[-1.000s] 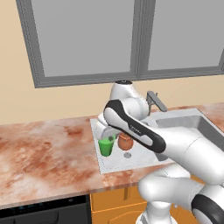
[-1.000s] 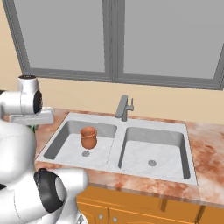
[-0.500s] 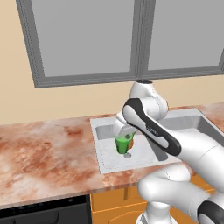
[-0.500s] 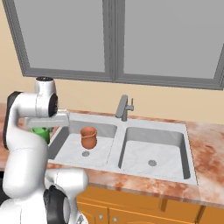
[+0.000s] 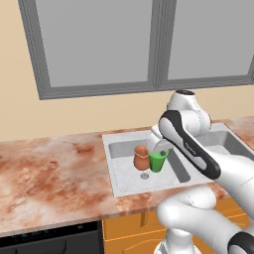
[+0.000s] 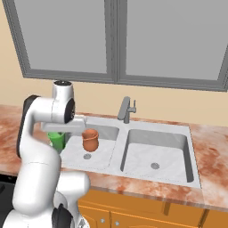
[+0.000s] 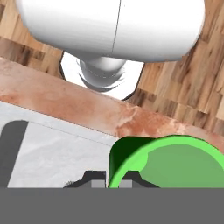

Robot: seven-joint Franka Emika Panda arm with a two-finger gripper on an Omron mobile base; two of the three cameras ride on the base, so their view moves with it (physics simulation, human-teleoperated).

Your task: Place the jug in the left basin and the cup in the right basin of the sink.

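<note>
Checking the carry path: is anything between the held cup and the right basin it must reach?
The gripper holds the cup over the left basin, well in front of the jug standing there. Only the sink's divider lies before the right basin; the faucet stands behind.

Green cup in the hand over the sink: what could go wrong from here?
1. The cup is carried higher than the jug standing in the left basin and well in front of it; only a low swing back could knock the jug over.
2. The cup must still cross the divider to the right basin; a low carry may clip it.
</note>
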